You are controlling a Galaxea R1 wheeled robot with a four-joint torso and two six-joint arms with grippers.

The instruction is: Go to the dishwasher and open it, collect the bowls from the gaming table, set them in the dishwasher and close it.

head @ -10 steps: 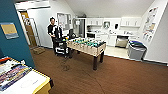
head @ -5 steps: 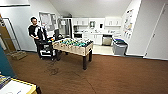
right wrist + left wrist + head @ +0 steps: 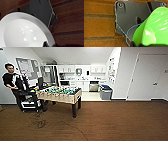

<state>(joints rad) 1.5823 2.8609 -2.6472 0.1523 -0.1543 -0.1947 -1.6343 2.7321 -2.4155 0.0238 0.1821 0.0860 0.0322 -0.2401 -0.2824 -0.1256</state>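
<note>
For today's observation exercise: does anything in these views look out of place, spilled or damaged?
Nothing looks spilled or broken. The oddest sight is crockery over bare wood floor: a green bowl close by the left wrist camera and a white bowl by the right, both apparently intact.

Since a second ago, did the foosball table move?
No. Foosball table keeps its place against the grey bin; the whole view slid left: camera moved.

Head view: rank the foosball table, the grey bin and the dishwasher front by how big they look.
1. Foosball table, clearly largest, though it is also nearest the camera.
2. Grey bin.
3. Dishwasher front, smallest; it sits farther back than the bin, so that order may reflect distance only.
</note>
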